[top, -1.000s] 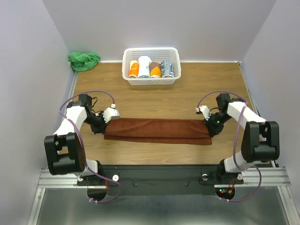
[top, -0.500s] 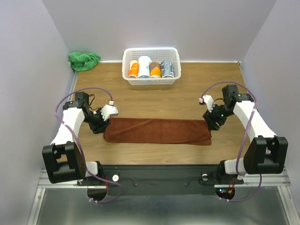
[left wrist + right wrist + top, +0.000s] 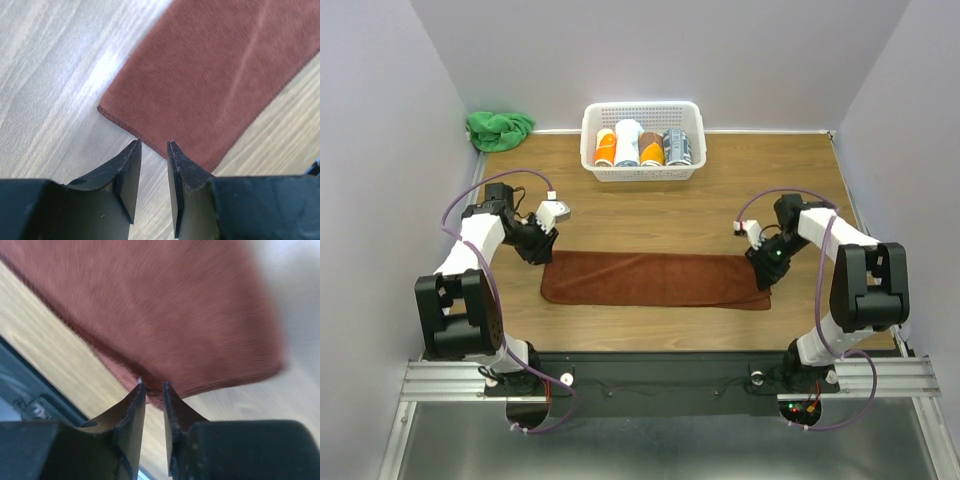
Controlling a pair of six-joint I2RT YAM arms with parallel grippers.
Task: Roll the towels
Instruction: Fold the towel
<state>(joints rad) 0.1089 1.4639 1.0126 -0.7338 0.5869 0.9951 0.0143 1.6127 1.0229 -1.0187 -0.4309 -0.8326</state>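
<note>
Left wrist view: the left tool (image 3: 154,145) shows its two dark fingers parted by a narrow gap with only bare wood between them. It is released and gripping nothing. The tips hang just above the edge of the reddish-brown towel (image 3: 210,85), close to one of its corners. From overhead, this tool sits at the far corner of the towel's left end.

The right tool (image 3: 151,385) is likewise slightly parted with nothing caught between the fingers, so it too is released. Its tips are poised right at the towel's edge. That view is blurred, so whether they touch the cloth cannot be told. From overhead, it sits at the towel's right end.

The towel itself lies flat as one long strip running left to right across the tabletop (image 3: 660,215), stretched between the two arms and nearer to their bases than to the back wall.

Well apart from all this, the green towel (image 3: 500,129) is bunched up in the far-left corner. A white basket (image 3: 590,140) stands at the far edge, in the middle — inside it four rolls (image 3: 628,142) stand side by side.
</note>
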